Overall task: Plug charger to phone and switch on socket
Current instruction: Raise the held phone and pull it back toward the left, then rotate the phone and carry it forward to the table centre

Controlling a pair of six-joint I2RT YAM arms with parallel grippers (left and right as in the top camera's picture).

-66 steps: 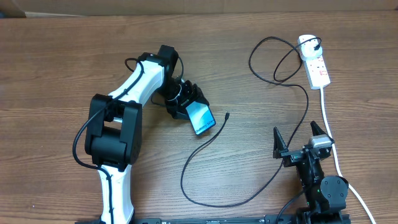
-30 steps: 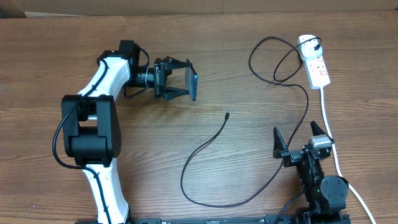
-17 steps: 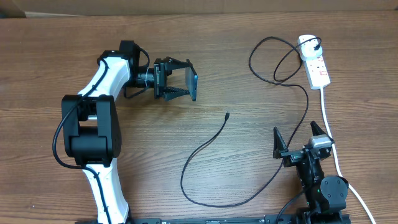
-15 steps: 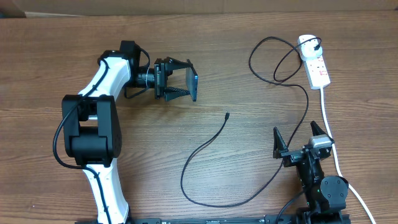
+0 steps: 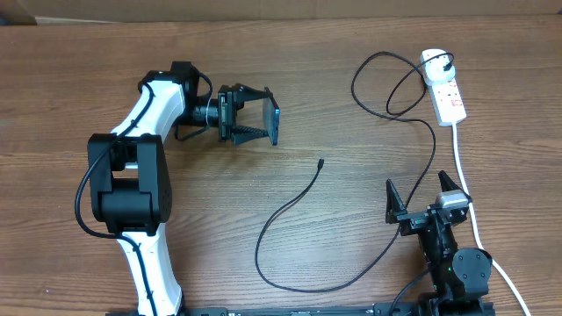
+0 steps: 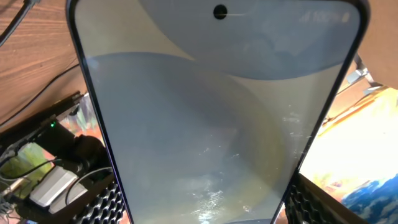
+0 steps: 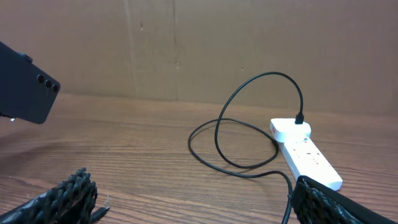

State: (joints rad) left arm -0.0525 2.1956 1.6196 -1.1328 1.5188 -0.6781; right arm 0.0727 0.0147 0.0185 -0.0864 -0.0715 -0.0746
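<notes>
My left gripper (image 5: 263,120) is shut on the phone (image 5: 273,120) and holds it on edge above the table's back left. In the left wrist view its pale screen (image 6: 211,124) fills the frame between the ribbed pads (image 6: 106,202). The right wrist view shows the phone's dark back (image 7: 25,93) with its camera lenses. The charger (image 5: 290,206) lies in loose loops, its small tip (image 5: 321,162) free on the wood and its black plug in the socket (image 5: 446,88) at the back right. My right gripper (image 5: 420,197) stands open and empty near the front edge, the tip (image 7: 99,213) away near the middle of the table.
A thick white cord (image 5: 465,184) runs from the socket toward the front edge, just right of my right arm. Cable loops (image 7: 249,118) lie between the right gripper and the socket (image 7: 308,155). A cardboard wall (image 7: 186,43) closes the back.
Since the oldest frame the left arm lifted the phone off the table, swung it back and left, and turned it on edge. Over the last second nothing visibly moved.
</notes>
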